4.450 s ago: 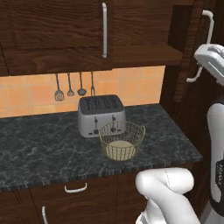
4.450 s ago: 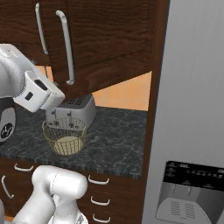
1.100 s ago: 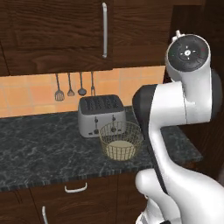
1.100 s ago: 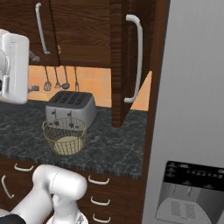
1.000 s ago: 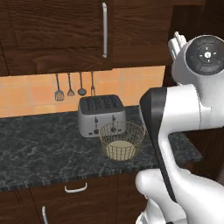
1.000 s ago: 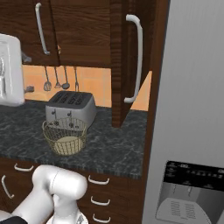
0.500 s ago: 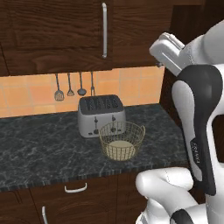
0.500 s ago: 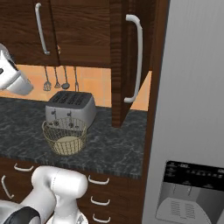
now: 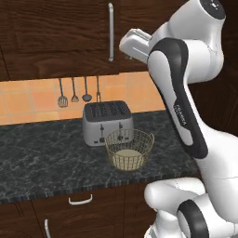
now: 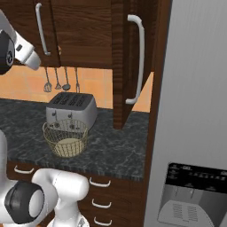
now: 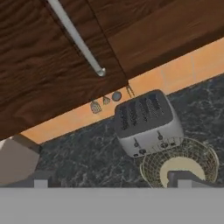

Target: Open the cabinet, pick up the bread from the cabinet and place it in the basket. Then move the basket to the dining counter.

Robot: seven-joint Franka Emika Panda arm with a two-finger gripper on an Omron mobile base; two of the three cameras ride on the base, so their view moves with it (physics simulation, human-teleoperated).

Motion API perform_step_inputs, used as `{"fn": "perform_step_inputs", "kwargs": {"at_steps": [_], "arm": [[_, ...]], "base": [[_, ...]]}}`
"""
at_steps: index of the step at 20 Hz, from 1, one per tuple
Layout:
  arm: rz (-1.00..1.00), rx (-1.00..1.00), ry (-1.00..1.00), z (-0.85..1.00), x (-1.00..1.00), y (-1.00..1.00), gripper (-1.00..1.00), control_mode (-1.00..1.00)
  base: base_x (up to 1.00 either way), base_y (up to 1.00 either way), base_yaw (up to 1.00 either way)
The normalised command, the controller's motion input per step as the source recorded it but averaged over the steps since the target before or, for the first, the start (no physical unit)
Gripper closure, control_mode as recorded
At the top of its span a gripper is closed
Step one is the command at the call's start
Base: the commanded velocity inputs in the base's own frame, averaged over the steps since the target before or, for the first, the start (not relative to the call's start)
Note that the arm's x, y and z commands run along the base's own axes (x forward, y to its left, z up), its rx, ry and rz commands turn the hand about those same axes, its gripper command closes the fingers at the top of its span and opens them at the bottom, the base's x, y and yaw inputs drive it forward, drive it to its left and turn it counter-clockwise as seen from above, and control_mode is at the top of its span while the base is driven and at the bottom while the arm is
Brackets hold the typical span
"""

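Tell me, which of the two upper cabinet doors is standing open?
The right-hand door, next to the fridge: it swings out edge-on, its handle facing sideways. The left door lies flat and closed.

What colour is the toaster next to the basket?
The toaster is silver-grey with dark slots on top, clearest in the left base view, just behind the basket.

The cabinet hangs with its right door swung open (left door shut). The empty wire basket sits upright near the worktop's front edge.
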Motion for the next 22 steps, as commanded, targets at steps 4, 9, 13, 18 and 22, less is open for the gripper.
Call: {"fn": "perform_step_inputs", "kwargs": {"at_steps": [4, 9, 13, 18, 22], "arm": [[0.19, -0.17, -0.14, 0.01, 0.99, 0.21, -1.00, -1.00], [0.06, -0.25, -0.09, 0.13, 0.79, 0.03, -1.00, -1.00], [0.00, -0.16, -0.09, 0.19, 0.92, 0.11, -1.00, -1.00], [0.00, -0.04, -0.06, 0.18, 0.81, 0.20, -1.00, -1.00], [0.00, -0.03, -0.03, 0.01, 0.63, 0.42, -1.00, -1.00]], "base": [[0.00, 0.00, 0.00], [0.00, 0.00, 0.00], [0.00, 0.00, 0.00], [0.00, 0.00, 0.00], [0.00, 0.00, 0.00]]}}
